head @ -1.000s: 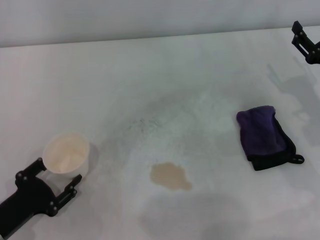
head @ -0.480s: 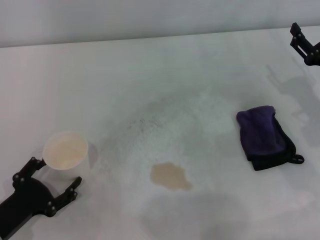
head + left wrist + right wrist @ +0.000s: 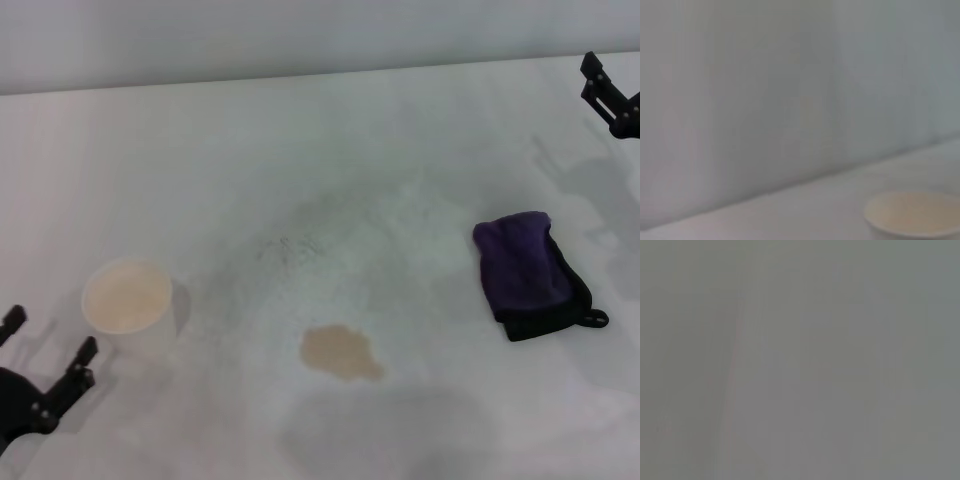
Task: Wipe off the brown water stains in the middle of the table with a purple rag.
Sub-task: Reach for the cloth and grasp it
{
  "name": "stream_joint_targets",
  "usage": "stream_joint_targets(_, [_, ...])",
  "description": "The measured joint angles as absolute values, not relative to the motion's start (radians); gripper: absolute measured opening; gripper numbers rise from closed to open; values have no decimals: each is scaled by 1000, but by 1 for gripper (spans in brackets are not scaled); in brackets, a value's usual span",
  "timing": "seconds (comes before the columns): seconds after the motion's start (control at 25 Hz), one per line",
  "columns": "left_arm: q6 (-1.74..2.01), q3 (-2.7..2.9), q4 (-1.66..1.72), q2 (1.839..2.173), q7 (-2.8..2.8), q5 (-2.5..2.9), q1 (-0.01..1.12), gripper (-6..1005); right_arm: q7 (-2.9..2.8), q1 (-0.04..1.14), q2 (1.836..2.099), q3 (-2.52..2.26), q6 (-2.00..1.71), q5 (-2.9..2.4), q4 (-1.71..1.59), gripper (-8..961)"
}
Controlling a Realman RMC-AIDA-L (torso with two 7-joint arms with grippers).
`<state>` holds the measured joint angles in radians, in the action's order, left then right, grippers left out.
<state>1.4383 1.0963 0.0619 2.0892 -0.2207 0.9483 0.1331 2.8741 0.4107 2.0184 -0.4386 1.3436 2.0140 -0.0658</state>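
The brown water stain (image 3: 341, 353) is a small tan blotch on the white table (image 3: 330, 160), near the front middle. The purple rag (image 3: 525, 272) lies folded to the stain's right, with black edging and a small loop. My left gripper (image 3: 45, 350) is open and empty at the front left edge, just in front of a white paper cup (image 3: 127, 303). My right gripper (image 3: 606, 92) is at the far right edge, well behind the rag; only part of it shows. The right wrist view shows nothing distinct.
The paper cup stands upright at the front left; its rim also shows in the left wrist view (image 3: 912, 213). Faint grey smudges (image 3: 290, 245) mark the table's middle. A pale wall runs along the table's far edge.
My left gripper has drawn back toward the front left, away from the cup, which stays standing. The right gripper has barely moved. The rag and stain are unchanged.
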Motion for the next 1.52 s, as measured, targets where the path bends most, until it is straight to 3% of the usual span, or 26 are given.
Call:
stream_joint_targets(0.32, [1516, 1093, 17, 2089, -220, 761, 87, 864, 2615, 367, 2006, -484, 1345, 2001, -113, 841])
stream_joint_targets(0.64, [1521, 1092, 12, 2087, -221, 606, 110, 863, 1883, 331, 2004, -736, 1059, 1748, -511, 840])
stream_joint_targets(1.0, [1525, 1090, 18, 2085, -218, 562, 128, 863, 1318, 335, 2003, -784, 1058, 1260, -900, 840])
stream_joint_targets(1.52, [1532, 1089, 27, 2080, -214, 517, 160, 862, 562, 354, 2006, -1180, 1470, 575, -1574, 840])
